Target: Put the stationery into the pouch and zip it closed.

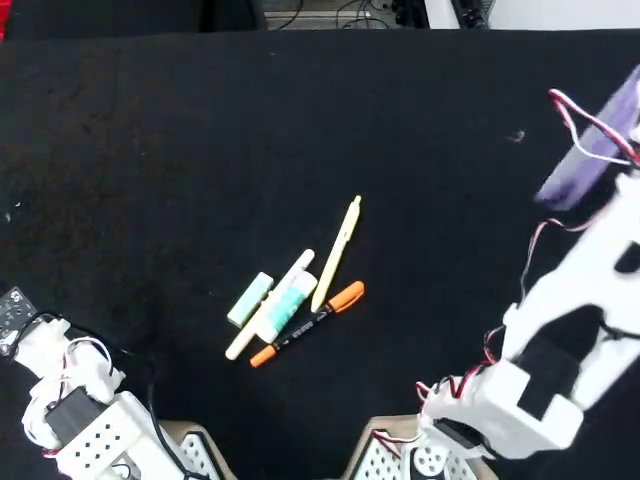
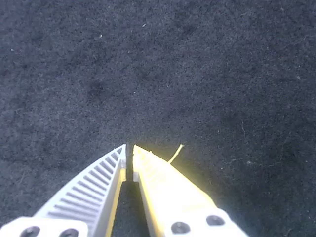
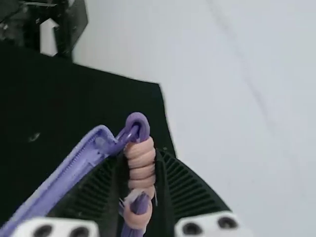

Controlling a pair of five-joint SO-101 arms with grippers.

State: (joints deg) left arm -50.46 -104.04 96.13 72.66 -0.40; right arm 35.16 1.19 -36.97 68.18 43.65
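High view: the black surface point(image 1: 200, 150) carries the stationery in a loose cluster just below centre. A cream pen point(image 1: 337, 252) lies slanted from 1 o'clock to 7 o'clock. An orange marker point(image 1: 308, 325) lies at the 5 o'clock side of the cluster, capped end pointing to 2 o'clock. A white pen point(image 1: 270, 318) and a green tube point(image 1: 288, 305) lie side by side, touching, between the marker and a mint eraser point(image 1: 249, 299) at the 9 o'clock side. The pouch point(image 1: 590, 150), purple, is at 3 o'clock, well apart from the cluster, blurred and cut off by the frame edge, so its shape and opening cannot be made out. The right arm point(image 1: 560, 340) rises from 5 o'clock toward the pouch, and its far end is cut off. The left arm point(image 1: 80, 420) sits folded at 7 o'clock, partly cropped. Left wrist view: the left end effector point(image 2: 129, 150) is clenched, its jaws set together with only a thin slit between them and nothing held, over bare surface. A short pale fibre point(image 2: 175, 153) lies just beside one finger. Right wrist view: the right end effector point(image 3: 139, 163) is clamped on the zip pull point(image 3: 139, 165), a peach coiled cord hung from a purple ring at the end of the pouch's toothed zip edge. The pouch body is mostly out of frame, and whether the zip is open cannot be told. The surface's edge shows beyond.
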